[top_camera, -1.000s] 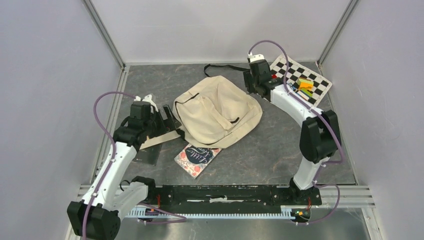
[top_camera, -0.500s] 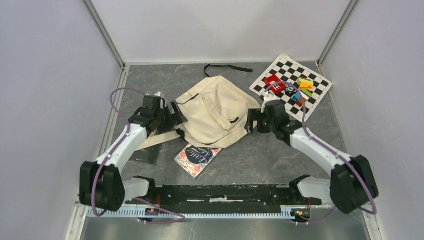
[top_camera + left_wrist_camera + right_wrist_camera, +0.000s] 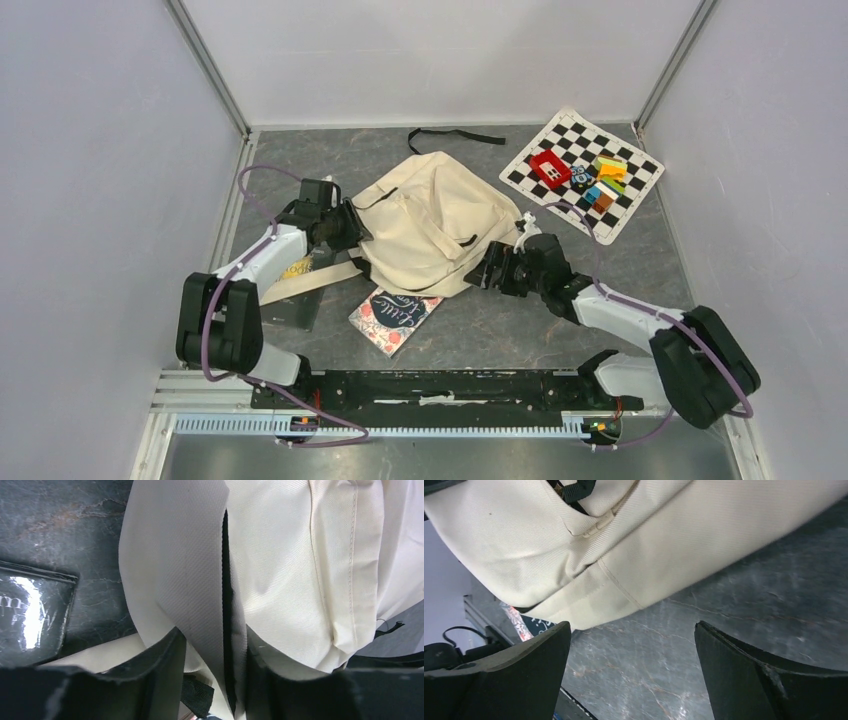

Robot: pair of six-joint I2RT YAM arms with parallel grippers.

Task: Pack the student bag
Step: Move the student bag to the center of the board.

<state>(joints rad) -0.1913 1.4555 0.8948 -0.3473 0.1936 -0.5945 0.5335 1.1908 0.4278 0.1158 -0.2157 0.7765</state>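
Observation:
The student bag (image 3: pixel 440 222), a large cream canvas backpack with black zippers, lies flat in the middle of the table. My left gripper (image 3: pixel 350 228) is at its left edge. In the left wrist view a fold of cream fabric with a black zipper line (image 3: pixel 225 605) runs between the jaws of the left gripper (image 3: pixel 215 650) and touches both fingers. My right gripper (image 3: pixel 487 270) sits low at the bag's near right edge. Seen from the wrist, the right gripper (image 3: pixel 634 670) is open over bare table, with the bag's rim (image 3: pixel 624 555) just ahead.
A floral-covered book (image 3: pixel 395 312) lies in front of the bag, and a dark glossy book (image 3: pixel 292 300) lies under the left arm. At the back right is a checkerboard (image 3: pixel 620 215) with coloured blocks (image 3: pixel 598 180). A black strap (image 3: pixel 455 135) lies behind the bag.
Both arms swung in toward the bag. The right gripper came from beside the checkerboard to the bag's near right edge and opened wider. The left gripper narrowed onto the bag's left edge.

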